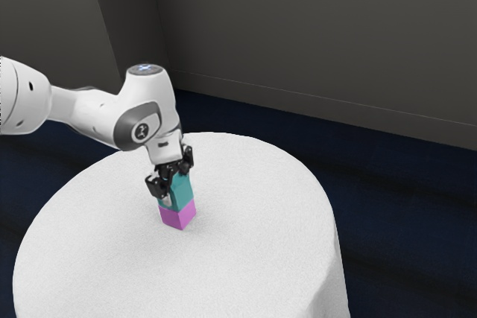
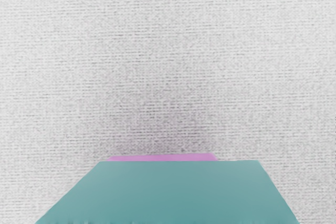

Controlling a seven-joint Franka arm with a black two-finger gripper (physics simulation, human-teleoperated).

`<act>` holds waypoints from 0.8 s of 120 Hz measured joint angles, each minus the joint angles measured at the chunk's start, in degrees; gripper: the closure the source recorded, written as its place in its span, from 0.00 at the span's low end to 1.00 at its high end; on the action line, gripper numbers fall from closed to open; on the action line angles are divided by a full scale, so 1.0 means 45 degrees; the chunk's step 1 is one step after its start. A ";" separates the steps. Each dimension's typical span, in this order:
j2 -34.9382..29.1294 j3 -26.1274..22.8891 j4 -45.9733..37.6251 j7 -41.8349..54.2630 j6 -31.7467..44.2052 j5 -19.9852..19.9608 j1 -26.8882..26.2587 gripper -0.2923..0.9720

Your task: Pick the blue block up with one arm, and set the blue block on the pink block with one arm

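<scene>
Dark grey walls back a round table [image 1: 261, 258] draped in white cloth. On it the blue block [image 1: 182, 191] sits squarely atop the pink block [image 1: 177, 216], with the black gripper [image 1: 172, 175] pinching the blue one from two sides.

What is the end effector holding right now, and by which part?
The end effector holds the blue block by two opposite sides of its upper part, atop the pink block.
</scene>
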 joint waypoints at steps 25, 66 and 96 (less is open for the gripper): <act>0.0063 -0.0003 -0.0028 -0.0203 -0.0005 0.0005 0.0079 0.32; -0.3055 -0.0219 -0.0019 -0.0321 -0.0835 -0.0073 0.0061 0.25; -0.3573 0.0966 0.4972 -0.1950 -0.6786 -0.0418 -0.0720 0.24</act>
